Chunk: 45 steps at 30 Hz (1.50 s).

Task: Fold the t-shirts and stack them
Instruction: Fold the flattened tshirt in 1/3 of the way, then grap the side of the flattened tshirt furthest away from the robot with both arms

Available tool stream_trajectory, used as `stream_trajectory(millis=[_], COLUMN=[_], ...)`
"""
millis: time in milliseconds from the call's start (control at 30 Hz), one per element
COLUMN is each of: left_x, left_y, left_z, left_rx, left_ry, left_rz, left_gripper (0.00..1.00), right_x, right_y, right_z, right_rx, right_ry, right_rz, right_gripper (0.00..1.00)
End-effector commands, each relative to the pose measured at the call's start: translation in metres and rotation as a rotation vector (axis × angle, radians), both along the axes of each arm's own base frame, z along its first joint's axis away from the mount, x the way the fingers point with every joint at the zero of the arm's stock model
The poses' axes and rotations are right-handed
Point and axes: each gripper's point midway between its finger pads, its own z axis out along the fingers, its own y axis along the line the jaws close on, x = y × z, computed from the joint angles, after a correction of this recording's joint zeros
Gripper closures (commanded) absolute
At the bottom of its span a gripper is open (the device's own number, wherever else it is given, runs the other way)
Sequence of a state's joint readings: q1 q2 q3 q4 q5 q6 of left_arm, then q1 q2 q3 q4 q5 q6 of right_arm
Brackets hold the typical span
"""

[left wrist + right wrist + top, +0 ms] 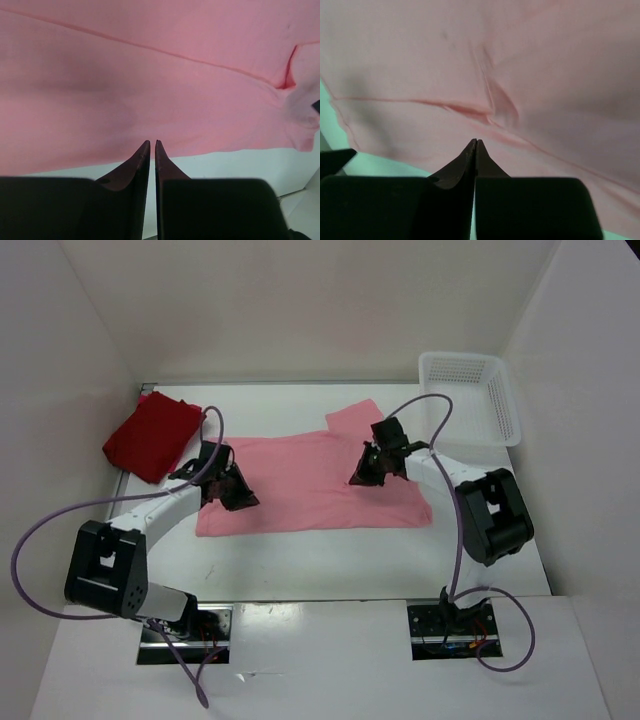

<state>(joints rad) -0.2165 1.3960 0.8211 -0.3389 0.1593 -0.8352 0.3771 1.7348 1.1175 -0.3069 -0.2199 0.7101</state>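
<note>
Pink t-shirt [300, 490] lies flat, long axis running from my left gripper [152, 145] across to my right gripper [476, 143]. Both are on it, neither nearer.

Right: tips pressed together, creases in the cloth converging on them. I judge no shirt is held.

Left: shut, tips at the shirt's edge, cloth stretching ahead. None is caught.

Both wrists pitched down, forearms low. Folded dark red t-shirt [150, 437] lies left of my left gripper.
</note>
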Motion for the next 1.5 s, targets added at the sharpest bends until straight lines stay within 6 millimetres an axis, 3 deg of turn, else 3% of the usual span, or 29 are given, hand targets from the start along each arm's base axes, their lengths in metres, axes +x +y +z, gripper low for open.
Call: stream_trajectory(millis=[0, 133, 233, 433, 567, 667, 767, 833, 900, 933, 967, 1000, 1067, 1100, 1133, 1167, 1200, 1233, 1267, 1300, 1467], left_x=[0.010, 0.010, -0.001, -0.048, -0.081, -0.098, -0.111, -0.091, -0.062, -0.045, -0.014, 0.003, 0.047, 0.067, 0.081, 0.092, 0.112, 0.122, 0.128, 0.143, 0.177], left_y=[-0.014, -0.016, -0.006, 0.007, 0.002, -0.005, -0.006, -0.006, -0.003, 0.004, 0.009, 0.016, 0.042, 0.052, 0.069, 0.079, 0.092, 0.101, 0.112, 0.119, 0.152], left_z=[0.001, -0.026, -0.047, -0.075, -0.079, -0.075, -0.068, -0.046, -0.021, -0.008, 0.020, 0.026, 0.042, 0.047, 0.046, 0.033, 0.040, 0.038, 0.023, 0.032, 0.017], left_rx=[0.035, 0.051, 0.042, 0.030, -0.025, -0.082, -0.097, -0.102, -0.085, -0.076, -0.066, -0.056, -0.054, -0.044, -0.023, -0.001, 0.027, 0.049, 0.081, 0.105, 0.237], left_ry=[-0.024, 0.047, 0.130, 0.271, 0.353, 0.378, 0.407, 0.342, 0.245, 0.196, 0.092, 0.059, -0.027, -0.077, -0.095, -0.079, -0.123, -0.133, -0.105, -0.141, -0.153], left_rz=[-0.057, -0.047, -0.006, 0.005, -0.004, -0.031, -0.037, -0.030, -0.008, 0.007, 0.022, 0.037, 0.105, 0.135, 0.184, 0.212, 0.249, 0.275, 0.296, 0.318, 0.370], left_gripper=[0.86, 0.86, 0.90, 0.90, 0.90, 0.90, 0.90, 0.88, 0.82, 0.79, 0.76, 0.68, 0.62, 0.57, 0.55, 0.55, 0.55, 0.55, 0.55, 0.55, 0.53], right_x=[-0.031, -0.040, -0.042, -0.082, -0.131, -0.157, -0.160, -0.153, -0.129, -0.118, -0.101, -0.087, -0.066, -0.060, -0.051, -0.049, -0.049, -0.047, -0.047, -0.045, -0.046], right_y=[0.006, 0.001, -0.005, -0.009, -0.012, -0.007, -0.003, -0.001, 0.002, 0.003, 0.006, 0.001, 0.004, 0.004, 0.008, 0.011, 0.010, 0.013, 0.016, 0.017, 0.020], right_z=[-0.020, -0.043, -0.059, -0.067, -0.078, -0.071, -0.051, -0.040, -0.012, -0.002, 0.016, 0.025, 0.041, 0.037, 0.046, 0.045, 0.037, 0.042, 0.044, 0.042, 0.041], right_rx=[-0.044, -0.081, -0.123, -0.120, -0.109, -0.070, -0.033, -0.035, -0.028, -0.020, -0.008, 0.007, 0.026, 0.021, 0.022, 0.023, 0.011, 0.024, 0.037, 0.038, 0.047], right_ry=[0.030, 0.064, 0.094, 0.151, 0.236, 0.258, 0.232, 0.204, 0.126, 0.092, 0.031, -0.003, -0.066, -0.055, -0.083, -0.083, -0.067, -0.075, -0.080, -0.083, -0.086], right_rz=[0.048, 0.033, 0.028, 0.017, 0.033, 0.042, 0.042, 0.052, 0.064, 0.064, 0.076, 0.059, 0.080, 0.090, 0.102, 0.118, 0.125, 0.132, 0.140, 0.140, 0.180], right_gripper=[1.00, 1.00, 1.00, 1.00, 1.00, 1.00, 0.98, 0.94, 0.85, 0.83, 0.81, 0.81, 0.83, 0.93, 0.96, 0.98, 1.00, 1.00, 1.00, 1.00, 0.98])
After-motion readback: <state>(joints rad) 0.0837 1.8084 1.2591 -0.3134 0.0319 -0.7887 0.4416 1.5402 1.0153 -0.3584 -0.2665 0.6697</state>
